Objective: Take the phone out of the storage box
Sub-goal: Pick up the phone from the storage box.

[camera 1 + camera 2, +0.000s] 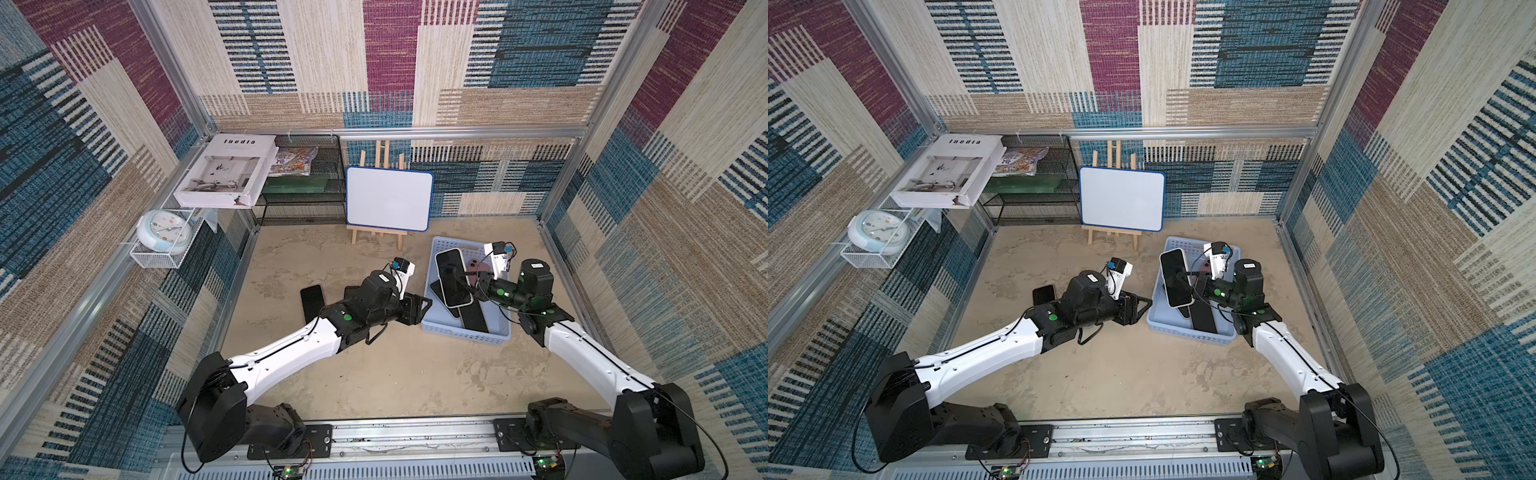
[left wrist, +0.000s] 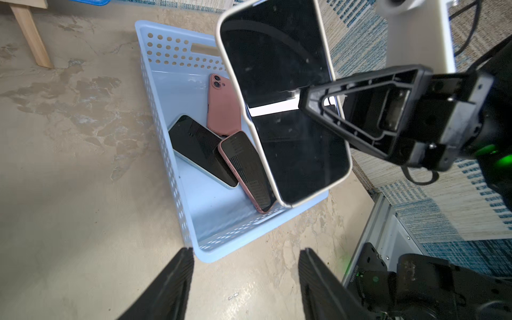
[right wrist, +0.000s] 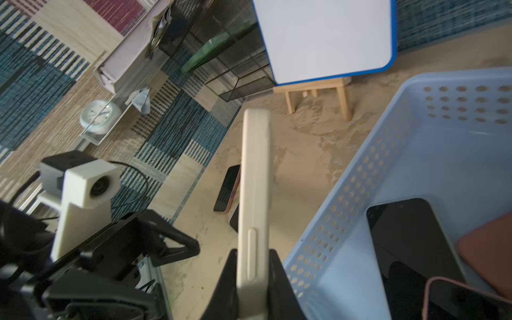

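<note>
Above the box (image 2: 166, 52), my right hand (image 3: 253, 260) is clenched on the phone (image 2: 277, 55). It is a flat, round-cornered slab with a glossy black screen and a matte cream case, held tilted. Smooth pale blue plastic, the box is rectangular, with walls punched with round holes and one slot handle at the far end. Three more phones (image 2: 199, 149) lie inside: one pink back up, two screens up. My left hand (image 2: 245, 266) hangs released and empty by the box's near left corner, over the mottled bench (image 1: 374, 374).
</note>
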Controlling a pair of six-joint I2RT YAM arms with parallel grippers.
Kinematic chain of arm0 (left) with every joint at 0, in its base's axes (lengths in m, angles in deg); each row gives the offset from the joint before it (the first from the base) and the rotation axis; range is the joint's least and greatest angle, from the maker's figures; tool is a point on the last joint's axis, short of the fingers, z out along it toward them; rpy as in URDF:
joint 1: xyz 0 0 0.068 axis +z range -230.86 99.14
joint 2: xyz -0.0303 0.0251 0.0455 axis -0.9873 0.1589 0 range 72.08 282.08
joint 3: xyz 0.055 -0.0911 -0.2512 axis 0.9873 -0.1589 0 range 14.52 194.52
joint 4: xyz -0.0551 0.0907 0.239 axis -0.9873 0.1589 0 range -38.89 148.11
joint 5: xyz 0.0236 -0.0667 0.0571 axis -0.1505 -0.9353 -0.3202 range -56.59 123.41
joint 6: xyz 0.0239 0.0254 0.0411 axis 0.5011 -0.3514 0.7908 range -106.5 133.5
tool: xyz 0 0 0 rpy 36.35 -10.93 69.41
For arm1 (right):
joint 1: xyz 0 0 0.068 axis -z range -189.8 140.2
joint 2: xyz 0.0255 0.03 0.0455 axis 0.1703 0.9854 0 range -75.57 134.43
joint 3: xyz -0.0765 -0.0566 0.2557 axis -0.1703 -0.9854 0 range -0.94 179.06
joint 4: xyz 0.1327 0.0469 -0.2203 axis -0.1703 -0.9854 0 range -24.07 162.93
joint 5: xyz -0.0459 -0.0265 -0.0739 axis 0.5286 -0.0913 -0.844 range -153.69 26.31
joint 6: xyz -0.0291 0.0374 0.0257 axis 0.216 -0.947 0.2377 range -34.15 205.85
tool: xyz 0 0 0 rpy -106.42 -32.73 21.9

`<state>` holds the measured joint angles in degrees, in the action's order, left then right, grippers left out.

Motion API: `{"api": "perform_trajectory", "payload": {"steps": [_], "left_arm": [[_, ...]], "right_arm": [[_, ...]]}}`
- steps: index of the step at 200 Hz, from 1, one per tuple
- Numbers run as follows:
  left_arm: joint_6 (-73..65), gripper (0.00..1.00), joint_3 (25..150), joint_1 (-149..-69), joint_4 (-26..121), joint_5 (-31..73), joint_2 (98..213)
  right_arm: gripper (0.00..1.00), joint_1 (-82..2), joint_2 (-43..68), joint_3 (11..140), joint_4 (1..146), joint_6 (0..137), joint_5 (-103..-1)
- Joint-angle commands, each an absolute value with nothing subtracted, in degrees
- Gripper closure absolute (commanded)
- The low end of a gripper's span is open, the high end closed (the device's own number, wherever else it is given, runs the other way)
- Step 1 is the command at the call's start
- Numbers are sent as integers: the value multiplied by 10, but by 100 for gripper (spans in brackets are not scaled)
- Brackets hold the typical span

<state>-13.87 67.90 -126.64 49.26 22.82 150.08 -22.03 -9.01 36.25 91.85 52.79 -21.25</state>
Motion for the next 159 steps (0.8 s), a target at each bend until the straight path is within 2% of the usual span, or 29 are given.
{"api": "perform_trajectory", "payload": {"steps": [1, 42, 110, 140, 159], "left_arm": [[-171, 35, 650, -1266, 377, 178, 1493], [-192, 35, 639, -1266, 306, 97, 1509], [-216, 50, 620, -1268, 208, 17, 1513], [-221, 57, 615, -1270, 186, -12, 1509], [-223, 70, 613, -1270, 180, -19, 1508]], "right_arm": [[100, -228, -102, 353, 983, 512, -123], [100, -245, -111, 329, 1059, 447, -83], [100, -267, -119, 321, 1145, 371, -67], [100, -269, -118, 320, 1166, 353, -63], [100, -270, -115, 317, 1182, 342, -58]]}}
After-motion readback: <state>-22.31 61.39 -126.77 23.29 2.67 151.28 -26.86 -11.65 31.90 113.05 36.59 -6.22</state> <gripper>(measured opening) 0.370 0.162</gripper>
